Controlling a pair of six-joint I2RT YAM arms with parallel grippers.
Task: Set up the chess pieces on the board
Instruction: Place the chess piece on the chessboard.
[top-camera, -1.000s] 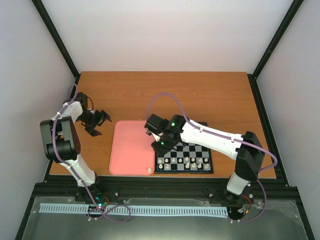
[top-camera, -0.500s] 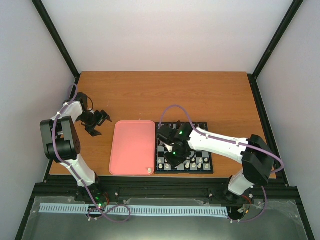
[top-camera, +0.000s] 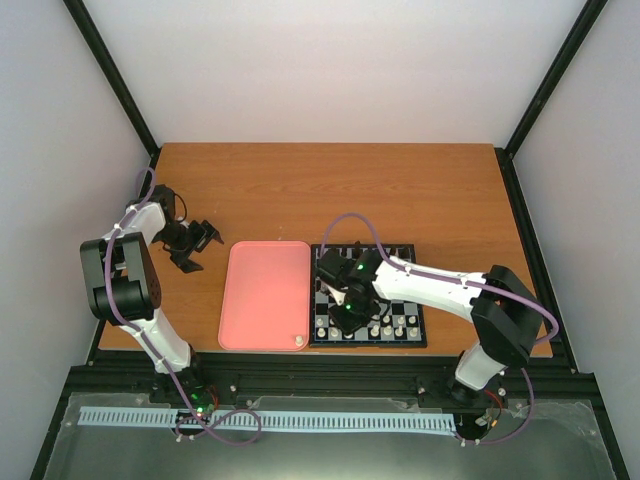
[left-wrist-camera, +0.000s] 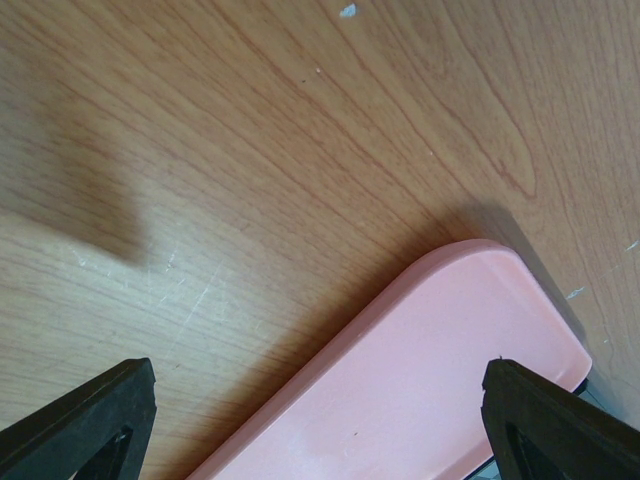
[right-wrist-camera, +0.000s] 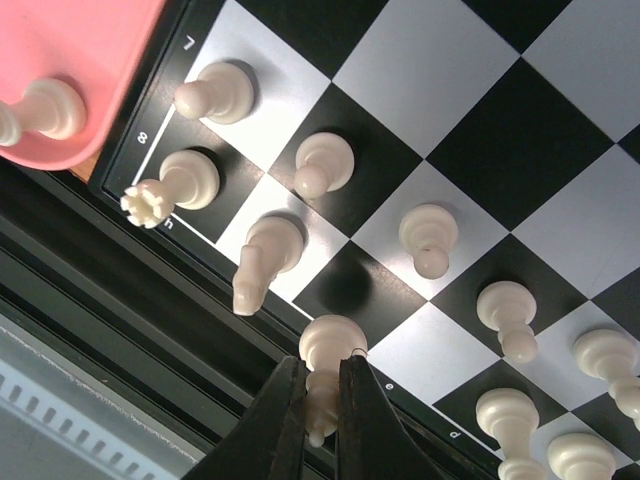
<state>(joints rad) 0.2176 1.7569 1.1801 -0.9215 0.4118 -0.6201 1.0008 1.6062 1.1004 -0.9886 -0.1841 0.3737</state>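
The board (top-camera: 398, 298) lies right of the middle, with several cream-white chess pieces (top-camera: 385, 326) along its near rows. My right gripper (top-camera: 350, 312) hovers over the board's near left part, shut on a cream-white chess piece (right-wrist-camera: 331, 365) whose round base points at a bare black square (right-wrist-camera: 350, 288). In the right wrist view a knight (right-wrist-camera: 262, 262), a crowned piece (right-wrist-camera: 172, 185) and pawns (right-wrist-camera: 427, 238) stand nearby on the board (right-wrist-camera: 440, 90). My left gripper (top-camera: 195, 245) rests open on the table to the left; its fingertips (left-wrist-camera: 90, 415) are wide apart with nothing between them.
A pink tray (top-camera: 262, 290) lies between the arms, just left of the board, with one cream-white piece (top-camera: 298, 341) in its near right corner. The same piece (right-wrist-camera: 40, 110) and tray (right-wrist-camera: 80, 50) show in the right wrist view. The tray's corner (left-wrist-camera: 470, 320) shows in the lower right of the left wrist view.
My right gripper has moved right and nearer, from the tray's right edge to over the board's near left squares, still shut on the piece. The left arm has not moved.
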